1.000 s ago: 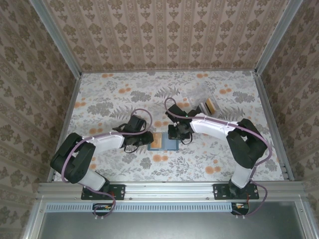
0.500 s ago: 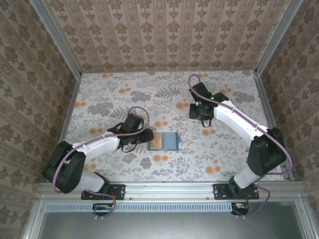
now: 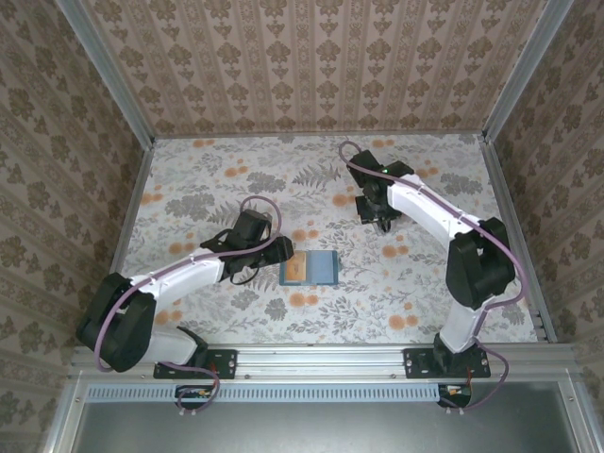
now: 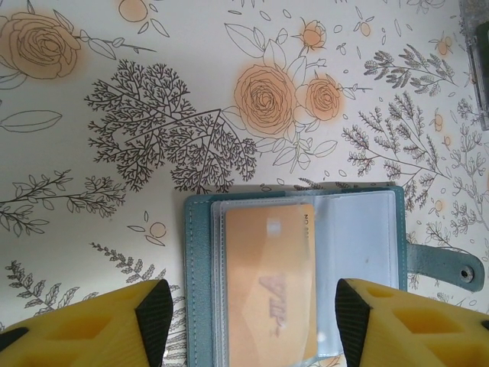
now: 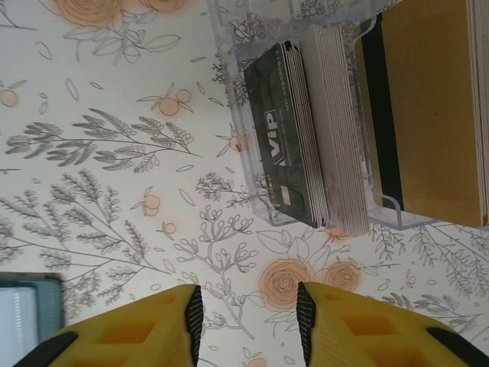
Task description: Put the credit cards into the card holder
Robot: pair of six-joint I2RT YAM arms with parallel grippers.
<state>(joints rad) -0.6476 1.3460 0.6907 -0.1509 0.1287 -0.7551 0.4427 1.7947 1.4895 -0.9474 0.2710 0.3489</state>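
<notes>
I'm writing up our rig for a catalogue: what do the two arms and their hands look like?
The left arm and right arm have white shells, black joints and a purple cable looped along each. The left hand and right hand have chunky yellow fingers with black inner pads.

The card holder [image 4: 200, 275] lies open on the bench [image 3: 189, 189], just ahead of the left end effector [image 4: 250, 310] and between its fingers. One card [image 4: 267, 283] sits in the leaf to that end effector's left. A stand [image 5: 244, 153] sits just ahead and right of the right end effector [image 5: 248, 317]. In it the credit cards [image 5: 336, 130] stand on edge in stacks side by side.
</notes>
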